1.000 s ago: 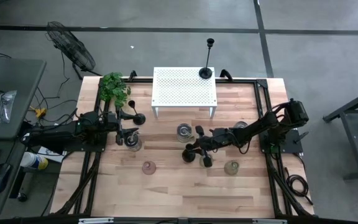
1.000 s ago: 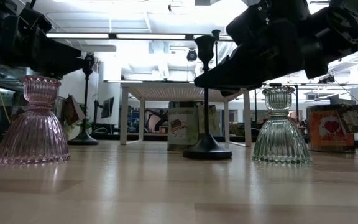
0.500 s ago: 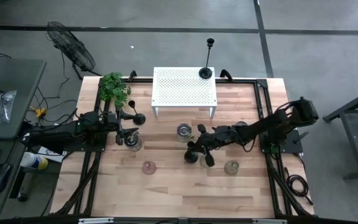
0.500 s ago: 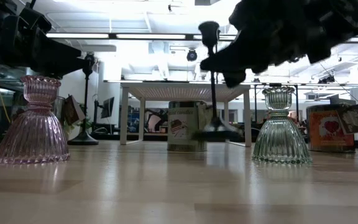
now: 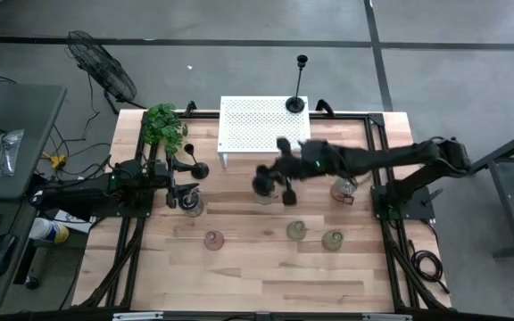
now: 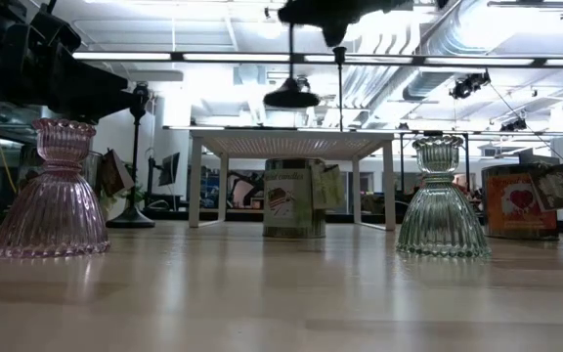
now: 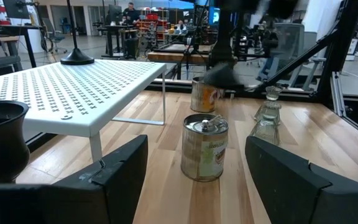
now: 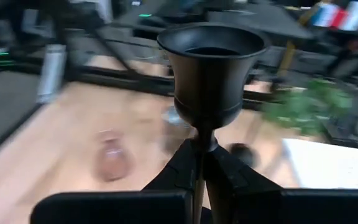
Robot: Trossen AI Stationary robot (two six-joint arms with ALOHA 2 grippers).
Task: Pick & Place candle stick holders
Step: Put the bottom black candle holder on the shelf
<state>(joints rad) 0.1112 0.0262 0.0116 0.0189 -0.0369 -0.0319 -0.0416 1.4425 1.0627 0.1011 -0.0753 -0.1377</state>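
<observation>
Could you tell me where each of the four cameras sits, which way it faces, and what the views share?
High view: above the table, looking straight down; both arms show, right gripper holding a black candlestick near the white shelf.
Low view: at table-top height, looking level across; the lifted candlestick hangs above.
Left wrist view: on the left arm, facing the shelf; its own open fingers show.
Right wrist view: on the right arm; its fingers clamp the candlestick.
Shared: the shelf shows in high, low and left wrist.

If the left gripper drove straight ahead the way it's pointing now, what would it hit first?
Most likely the tin can, which stands dead ahead between the fingers of the open left gripper, with only bare table before it; depth is uncertain.
</observation>
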